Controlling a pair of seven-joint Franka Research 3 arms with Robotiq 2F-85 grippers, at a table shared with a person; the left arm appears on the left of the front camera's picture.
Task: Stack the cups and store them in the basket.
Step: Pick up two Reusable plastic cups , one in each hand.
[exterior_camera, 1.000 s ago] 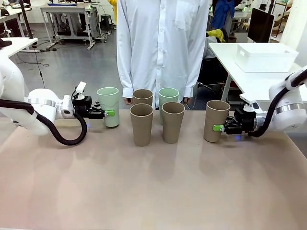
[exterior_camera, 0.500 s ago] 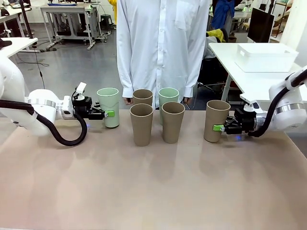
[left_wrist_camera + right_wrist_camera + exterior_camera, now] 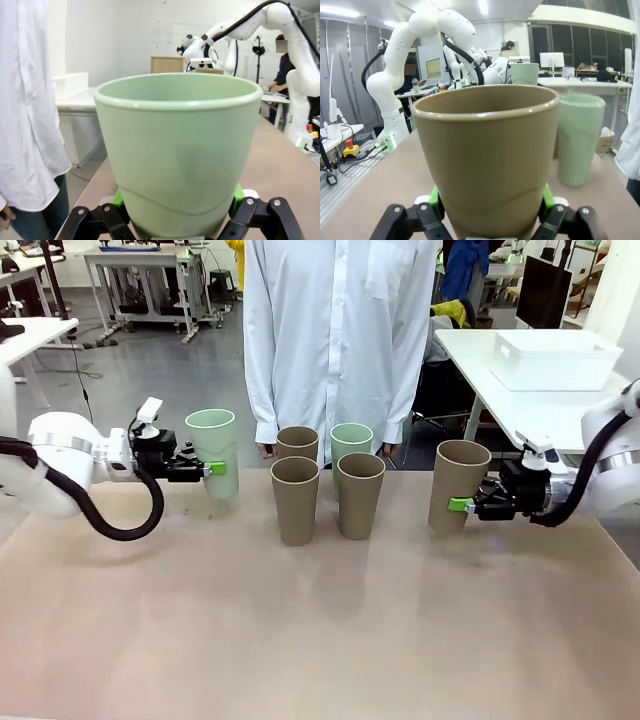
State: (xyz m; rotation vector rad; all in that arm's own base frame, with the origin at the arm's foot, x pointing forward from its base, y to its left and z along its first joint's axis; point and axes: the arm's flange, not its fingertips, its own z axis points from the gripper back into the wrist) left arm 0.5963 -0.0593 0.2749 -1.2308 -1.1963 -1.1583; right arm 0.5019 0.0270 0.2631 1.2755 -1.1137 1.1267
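Front view: left tool (image 3: 214, 469) clamps mint cup (image 3: 210, 438), right tool (image 3: 459, 505) clamps tan cup (image 3: 460, 472).

Right now my beige surface (image 3: 320, 640) bears four upright cups: front brown cups (image 3: 295, 502) side by side, rear brown cup (image 3: 297, 440) and mint cup (image 3: 351, 435) just behind.

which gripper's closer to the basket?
Right. Right gripper, holding a tan cup, sits in front of the basket; left gripper, holding a mint cup, is far off opposite.

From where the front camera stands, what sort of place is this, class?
Probably a robotics lab: a white robot arm, workbenches behind, a monitor, and a person in a white coat.
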